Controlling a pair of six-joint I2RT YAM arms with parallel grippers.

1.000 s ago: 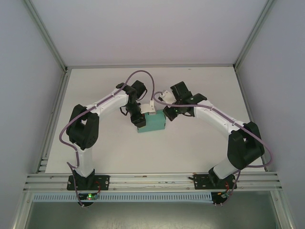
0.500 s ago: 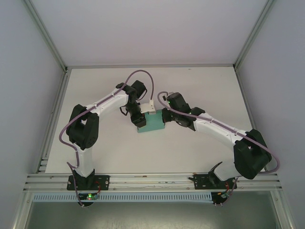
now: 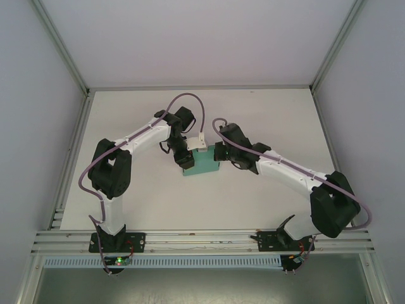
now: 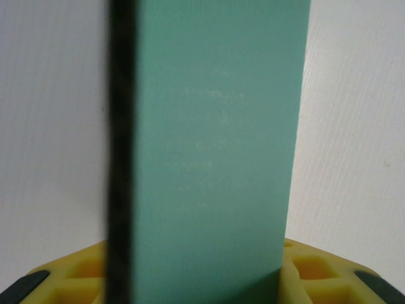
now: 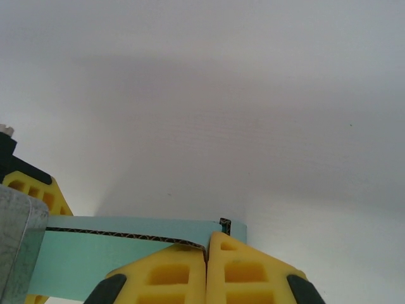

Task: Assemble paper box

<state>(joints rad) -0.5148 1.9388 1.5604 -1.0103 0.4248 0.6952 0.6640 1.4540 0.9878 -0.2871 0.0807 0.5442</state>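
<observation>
Folded paper box (image 3: 202,166) sits mid-bench (image 3: 266,114) between the 2 arms. On its left end the left claw (image 3: 185,159) pinches it, with the teal wall running straight up between the fingers in the left wrist view. Probably a brace so the box can't slide. At the right end the right claw (image 5: 207,248) is pressed together, tips touching the upper card edge, likely pushing a tab or flap home. Can't tell if card is caught between the tips.
</observation>
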